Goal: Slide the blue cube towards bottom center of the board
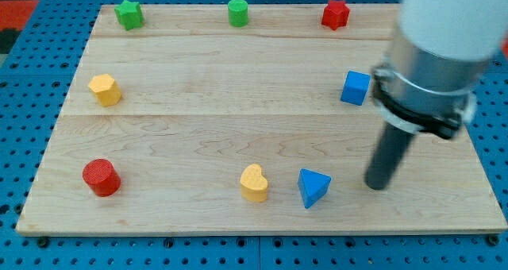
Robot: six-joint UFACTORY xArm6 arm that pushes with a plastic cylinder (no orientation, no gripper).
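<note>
- Pincer: none on this arm; my tip (pixel 379 184) holds nothing, resting below the blue cube (pixel 355 88), apart from it.
- Cube sits right of the bench's (pixel 238 214) centre.
- Best circle to its upper right, then push down-left, steering between the blue triangle (pixel 313 187) and yellow heart (pixel 254 183).

Pale smooth wooden board (pixel 198 127) on blue pegboard (pixel 32 48)

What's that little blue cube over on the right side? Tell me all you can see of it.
The blue cube is a small, plain, matte block that looks like painted wood or plastic. It sits flat on the pale wooden board in the view's right half, turned slightly askew. No other block touches it. My tip rests lower down and slightly to the right; the arm's housing looms close beside the cube.
</note>
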